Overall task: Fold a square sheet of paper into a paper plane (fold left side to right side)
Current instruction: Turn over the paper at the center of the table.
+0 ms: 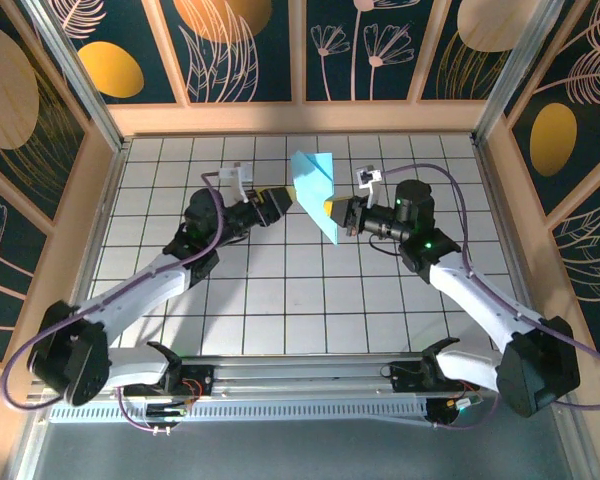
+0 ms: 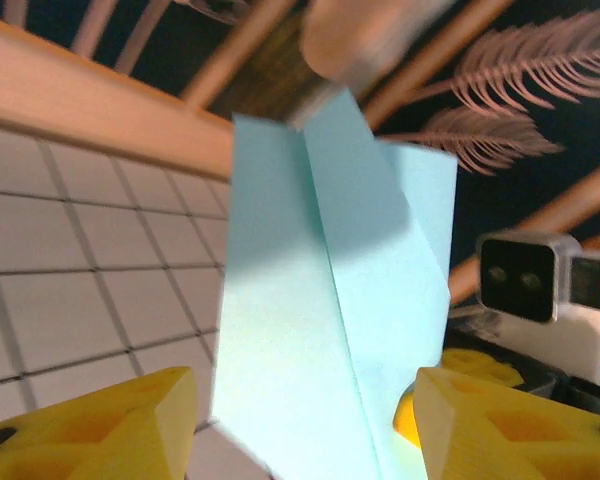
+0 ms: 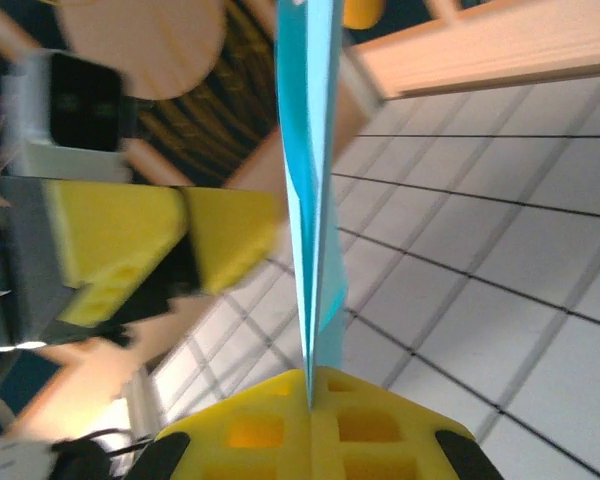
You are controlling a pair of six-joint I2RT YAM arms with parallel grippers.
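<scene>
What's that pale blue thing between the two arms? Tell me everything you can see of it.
It is paper: thin, light cyan, matte, folded into a long tapering shape with a crease down its middle and overlapping flaps. It is held up on edge over the gridded table, pinched near its narrow end by the shut right gripper; the open left gripper has a finger on either side of it.

No writing, label, brand, number or sign can be read anywhere: the paper (image 1: pixel 315 185), the table (image 1: pixel 280 290) and the walls (image 1: pixel 250 50) carry only plain colour, grid lines and drawn leaves.
</scene>
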